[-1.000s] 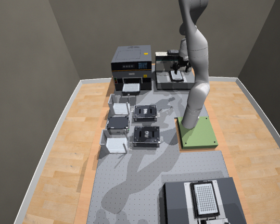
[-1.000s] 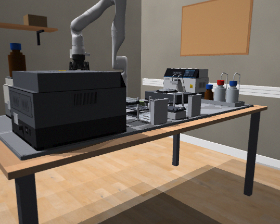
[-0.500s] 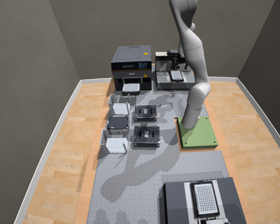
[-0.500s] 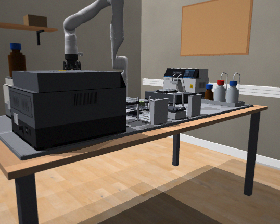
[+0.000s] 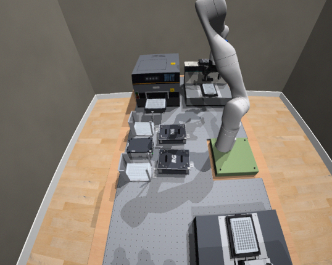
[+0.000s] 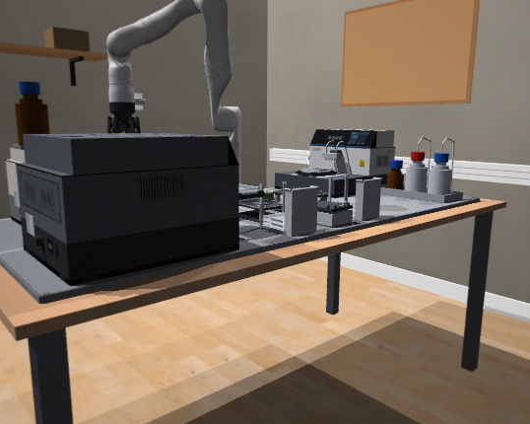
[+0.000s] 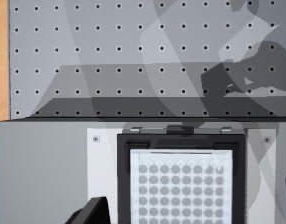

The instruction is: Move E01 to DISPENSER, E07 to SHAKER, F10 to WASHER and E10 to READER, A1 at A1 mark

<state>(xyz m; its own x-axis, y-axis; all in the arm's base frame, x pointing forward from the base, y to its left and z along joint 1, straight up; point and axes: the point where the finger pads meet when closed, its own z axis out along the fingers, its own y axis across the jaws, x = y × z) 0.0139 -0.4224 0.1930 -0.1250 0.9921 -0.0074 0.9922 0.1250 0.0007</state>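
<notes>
In the top view, the arm [image 5: 233,101] rises from the green base plate [image 5: 250,166] and bends back down at the top, so you can see its dark gripper here. The plate nearest your work [image 5: 244,235] lies at upper right. It is white and sits flat in a black frame on the instrument there. I cannot read that station's name or the plate's label, so check which plate it is before committing.

In the exterior view, the gripper [image 6: 123,124] hangs at upper left, pointing straight down behind the large dark box in the foreground, over that same instrument. It touches nothing, and its jaws are spread to their full width and carry nothing.

In the wrist view, the plate fills the lower middle with its rows of wells visible. The black frame [image 7: 123,165] hugs it closely on the sides you can see. One of the fingers shows at the lower left edge, outside the frame's left rail.

Treat the plate as light, rigid moulded plastic with smooth, fairly slick walls. It should not flex, but I judge it could skate or tilt under an off-centre pinch. Take it across the two long sides near mid-length. Come down square so the pads clear the frame, and lift straight up so a corner does not catch in the locators.
</notes>
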